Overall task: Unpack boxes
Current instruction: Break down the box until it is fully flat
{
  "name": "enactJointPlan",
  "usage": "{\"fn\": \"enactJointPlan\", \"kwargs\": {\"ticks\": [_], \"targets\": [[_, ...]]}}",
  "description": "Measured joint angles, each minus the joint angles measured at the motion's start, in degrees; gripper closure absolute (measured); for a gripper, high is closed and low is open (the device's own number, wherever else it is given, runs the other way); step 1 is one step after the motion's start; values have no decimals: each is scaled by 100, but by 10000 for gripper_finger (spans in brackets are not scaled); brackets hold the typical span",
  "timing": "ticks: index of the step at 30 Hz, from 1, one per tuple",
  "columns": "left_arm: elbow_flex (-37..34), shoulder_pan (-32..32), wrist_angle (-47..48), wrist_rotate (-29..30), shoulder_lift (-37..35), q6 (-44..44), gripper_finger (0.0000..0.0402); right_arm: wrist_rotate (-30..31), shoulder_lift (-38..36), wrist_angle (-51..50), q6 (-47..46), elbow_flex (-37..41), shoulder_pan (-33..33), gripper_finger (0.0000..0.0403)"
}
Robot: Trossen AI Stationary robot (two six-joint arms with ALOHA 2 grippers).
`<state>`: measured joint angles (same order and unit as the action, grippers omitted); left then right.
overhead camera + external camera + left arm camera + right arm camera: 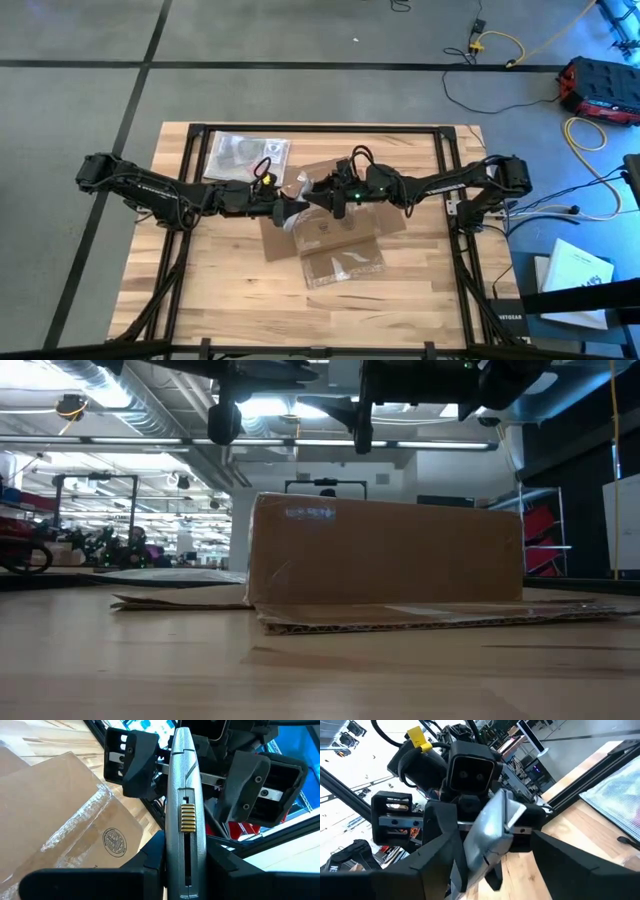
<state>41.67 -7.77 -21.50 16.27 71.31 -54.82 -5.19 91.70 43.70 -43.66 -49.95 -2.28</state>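
The cardboard box (325, 225) lies mid-worktop (220, 290). Above it, the left gripper (290, 210) clamps a silver utility knife (184, 815); the right gripper (322, 197), jaws parted, flanks the knife.

left end effector (284, 212): clamped, mid-table | right end effector (318, 197): fingers parted, facing left

1. A large industrial workshop or robotics lab: the low view shows exposed silver ventilation ducts (110, 385) and strip lights under a high open ceiling.
2. The floor (80, 95) is bare grey concrete with dark seams.
3. Yellow cables (500, 45) and a red equipment case (600, 85) lie on it.
4. The wooden bench (230, 290) carries a black metal frame (320, 128).
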Motion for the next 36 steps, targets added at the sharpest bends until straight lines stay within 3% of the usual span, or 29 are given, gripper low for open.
{"fn": "enactJointPlan", "kwargs": {"ticks": [10,19,24,29,36], "targets": [[0,0,-2,4,0,15,343,12,35,23,24,-7,0,233],[0,2,-80,45,96,97,343,116,35,42,37,-7,4,256],[0,0,-576,34,454,20,343,121,35,182,30,-9,0,275],[0,36,-1124,28,695,25,343,46,33,129,-175,-9,2,292],[0,127,-1154,24,693,137,343,-173,33,129,-295,-9,4,296]]}}
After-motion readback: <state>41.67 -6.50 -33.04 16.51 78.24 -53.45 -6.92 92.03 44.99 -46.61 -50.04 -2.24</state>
